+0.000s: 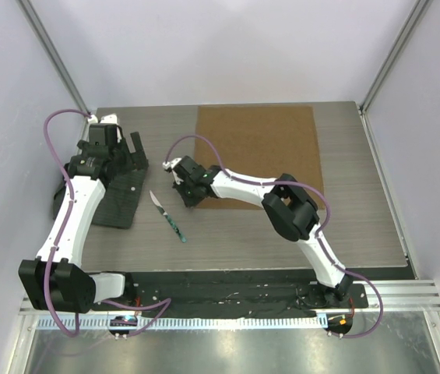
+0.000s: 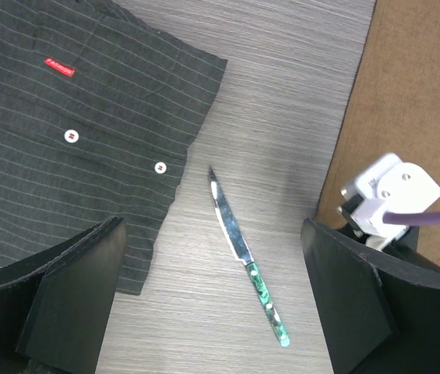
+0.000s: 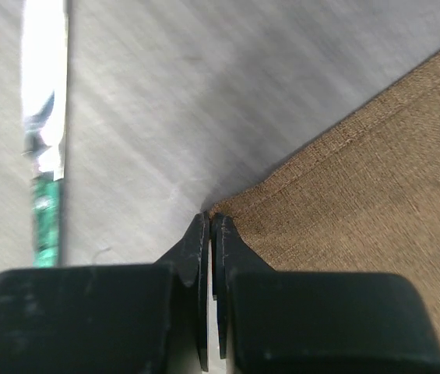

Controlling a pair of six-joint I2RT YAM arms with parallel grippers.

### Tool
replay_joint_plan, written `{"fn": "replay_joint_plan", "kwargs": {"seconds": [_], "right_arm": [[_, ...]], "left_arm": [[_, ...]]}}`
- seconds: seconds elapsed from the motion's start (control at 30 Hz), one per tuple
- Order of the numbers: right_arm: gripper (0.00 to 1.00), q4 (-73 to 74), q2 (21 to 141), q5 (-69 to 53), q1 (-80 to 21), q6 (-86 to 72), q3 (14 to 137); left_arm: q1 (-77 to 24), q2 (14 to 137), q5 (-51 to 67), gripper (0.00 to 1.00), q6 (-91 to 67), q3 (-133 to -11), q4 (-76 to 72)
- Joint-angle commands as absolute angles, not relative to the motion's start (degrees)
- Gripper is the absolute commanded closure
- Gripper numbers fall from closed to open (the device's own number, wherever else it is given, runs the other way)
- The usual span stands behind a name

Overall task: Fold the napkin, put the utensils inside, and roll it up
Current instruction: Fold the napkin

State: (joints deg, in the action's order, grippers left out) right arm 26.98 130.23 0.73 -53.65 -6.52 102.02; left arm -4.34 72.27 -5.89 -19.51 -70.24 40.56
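Two arms in play, and we start on the left. The left gripper (image 2: 212, 234) hangs with its jaws spread wide, holding nothing. A dark striped shirt (image 2: 72, 101) lies below it and off to one side of its fingers. Right beneath the gap between those fingers lies the knife (image 2: 247, 257), flat on the table (image 1: 243, 241), with its speckled green handle angled toward one finger. We judge it light, stiff and slick, and it lies low on the wood, so the handle looks the better place to take it.

Moving right, the right gripper (image 3: 210, 222) is down at table level, elbow folded back and forearm reaching across to the left. Its jaws are pressed together, and they appear to nip the very corner tip of the napkin (image 3: 360, 195). The knife sits off to its left. The cloth spreads flat to the right of those fingertips and beyond them. We read it as soft, limp and nearly weightless, so a corner pinch suits it, though so thin a bite could slip once the fold begins.
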Motion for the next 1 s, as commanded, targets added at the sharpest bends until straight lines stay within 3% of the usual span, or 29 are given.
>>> {"fn": "replay_joint_plan", "kwargs": {"seconds": [0.0,0.2,0.37,0.6,0.97], "right_arm": [[0.99,25.9,128.4,-12.9,-55.7,-11.8,96.1],[0.99,24.0,124.4,-17.4,-59.4,-15.8,94.9],[0.99,23.4,120.2,-10.2,-59.2,-15.4,92.2],[0.99,25.0,115.1,-4.2,-52.5,-11.7,90.6],[0.99,24.9,116.5,3.0,-38.8,-4.8,92.7]], "left_arm": [[-4.2,70.8,-8.6,0.00,-19.8,-70.8,39.3],[-4.2,70.1,-10.5,0.00,-19.4,-70.8,39.5],[-4.2,69.9,-11.7,0.00,-19.3,-70.8,39.5],[-4.2,70.0,-12.3,0.00,-19.2,-70.8,39.4],[-4.2,70.2,-12.3,0.00,-19.2,-70.6,39.1]]}}
